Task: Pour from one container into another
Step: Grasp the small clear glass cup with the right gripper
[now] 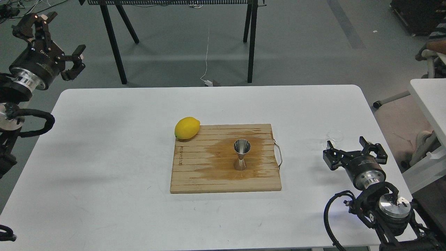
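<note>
Fingers on our left gripper, in the upper left of the frame, are spreading wide and holding nothing, hanging off the surface's edge above the floor. Moving toward the centre, a lemon is resting at the upper left corner of the wooden board, touching it. On the board's middle, the steel jigger is standing upright on a dark wet-looking stain, open cone facing up.

Farther right, the clear glass cup is sitting on the surface, well apart from the board and just above our right gripper in the frame. Those fingers are also parting widely, empty, pointing toward the cup.

We are judging the step in hand to be the reach for the cup. Doing it well means closing around its wall squarely, below the rim, keeping it level, then carrying it over the jigger's narrow mouth and tipping slowly.

The cup is showing only as a faint outline against the white; we cannot tell whether it is holding liquid. Both arms are being cut off by the frame edges.
</note>
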Controlling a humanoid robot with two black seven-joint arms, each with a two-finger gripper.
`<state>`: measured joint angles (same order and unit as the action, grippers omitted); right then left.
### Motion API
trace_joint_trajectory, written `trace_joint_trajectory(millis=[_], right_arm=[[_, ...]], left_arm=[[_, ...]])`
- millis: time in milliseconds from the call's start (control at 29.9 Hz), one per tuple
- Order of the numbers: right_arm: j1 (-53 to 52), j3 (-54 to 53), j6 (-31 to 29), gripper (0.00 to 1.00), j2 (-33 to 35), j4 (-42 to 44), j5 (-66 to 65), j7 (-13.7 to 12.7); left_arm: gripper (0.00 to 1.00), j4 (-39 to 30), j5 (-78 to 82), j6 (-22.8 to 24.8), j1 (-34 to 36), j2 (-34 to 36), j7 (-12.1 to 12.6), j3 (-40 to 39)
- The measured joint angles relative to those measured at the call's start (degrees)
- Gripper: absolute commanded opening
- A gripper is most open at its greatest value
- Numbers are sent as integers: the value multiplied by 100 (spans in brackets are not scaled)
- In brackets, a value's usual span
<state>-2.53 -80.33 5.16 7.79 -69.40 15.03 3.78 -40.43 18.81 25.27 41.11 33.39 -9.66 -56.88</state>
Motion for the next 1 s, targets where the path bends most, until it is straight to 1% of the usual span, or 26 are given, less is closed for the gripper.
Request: trace_joint_trajectory(millis=[134, 268, 702, 803, 870, 1003], right_arm=[[-318, 12, 28, 98, -68, 533, 0, -5], [-608, 116, -73, 98, -133, 1027, -2, -46], [-1337, 248, -650, 96, -331, 2473, -5, -79], [-1433, 311, -722, 95, -385, 2673, -1, -80], [-1468, 333, -736, 92, -416, 2727, 0, -80], [-1564, 342, -761, 90, -440, 2825, 0, -80]], left_arm=[[99, -116, 0, -55, 3, 44, -4, -2], [99, -139, 0, -102, 2, 67, -3, -1], [99, -141, 0, -119, -4, 64, -1, 2], [99, -141, 0, -119, -1, 65, -1, 2], [99, -141, 0, -119, -1, 74, 0, 2], [99, -141, 0, -119, -1, 81, 0, 2]])
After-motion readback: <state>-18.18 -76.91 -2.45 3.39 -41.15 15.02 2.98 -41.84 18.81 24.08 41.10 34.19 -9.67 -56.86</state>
